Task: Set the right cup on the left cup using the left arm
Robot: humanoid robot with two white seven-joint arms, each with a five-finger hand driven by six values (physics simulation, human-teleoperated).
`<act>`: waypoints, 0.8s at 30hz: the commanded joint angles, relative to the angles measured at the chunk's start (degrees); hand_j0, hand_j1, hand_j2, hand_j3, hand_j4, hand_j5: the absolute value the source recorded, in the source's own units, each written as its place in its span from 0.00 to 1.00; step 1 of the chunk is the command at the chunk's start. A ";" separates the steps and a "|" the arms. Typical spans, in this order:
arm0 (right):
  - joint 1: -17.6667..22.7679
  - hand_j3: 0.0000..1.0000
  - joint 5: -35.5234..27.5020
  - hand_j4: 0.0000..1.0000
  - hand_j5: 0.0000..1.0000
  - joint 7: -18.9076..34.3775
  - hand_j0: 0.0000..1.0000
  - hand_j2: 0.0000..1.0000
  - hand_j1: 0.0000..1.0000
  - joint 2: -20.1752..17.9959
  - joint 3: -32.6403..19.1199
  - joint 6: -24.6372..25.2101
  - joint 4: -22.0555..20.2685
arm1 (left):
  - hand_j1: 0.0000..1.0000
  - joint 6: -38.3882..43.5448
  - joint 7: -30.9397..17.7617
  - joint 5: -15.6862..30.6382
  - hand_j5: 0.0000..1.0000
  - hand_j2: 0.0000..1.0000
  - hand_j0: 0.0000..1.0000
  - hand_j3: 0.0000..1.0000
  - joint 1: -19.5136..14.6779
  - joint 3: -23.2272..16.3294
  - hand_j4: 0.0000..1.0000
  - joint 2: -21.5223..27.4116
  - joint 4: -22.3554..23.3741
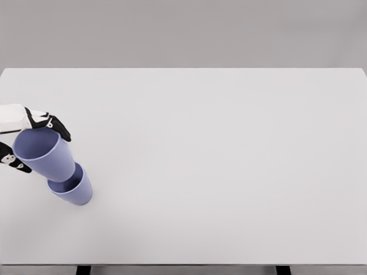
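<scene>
Two smooth, matte, tapered purple cups at the table's (218, 172) left edge. Upper cup (45, 153) tilted, base just above the mouth of the lower cup (73, 189). Left hand (28, 134) wrapped round the upper cup, fingers (57, 127) gripping its rim. Broad bare white tabletop right of the lower cup.

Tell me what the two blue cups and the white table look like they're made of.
The upper periwinkle-blue cup, held in the left hand, and the lower blue cup beneath it both look like matte plastic: uniform colour, soft shading, thin rims. The white rectangular table shows a smooth, matte top, possibly laminate; the render leaves that open.
</scene>
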 commanded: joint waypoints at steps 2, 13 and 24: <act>0.00 1.00 0.02 1.00 1.00 0.01 1.00 1.00 1.00 0.00 0.00 -0.01 0.01 | 0.55 0.13 0.03 0.07 0.55 0.55 0.55 0.55 0.09 0.09 0.55 -0.77 0.06; 0.00 1.00 0.02 1.00 1.00 0.01 1.00 1.00 1.00 0.00 0.00 -0.01 0.01 | 0.55 0.13 0.03 -1.25 0.55 0.55 0.55 0.55 0.09 0.00 0.55 -2.00 0.85; 0.00 1.00 0.02 1.00 1.00 0.01 1.00 1.00 1.00 0.00 0.00 -0.01 0.01 | 0.56 0.13 0.03 -1.60 0.56 0.56 0.56 0.56 1.41 0.09 0.56 -2.09 1.73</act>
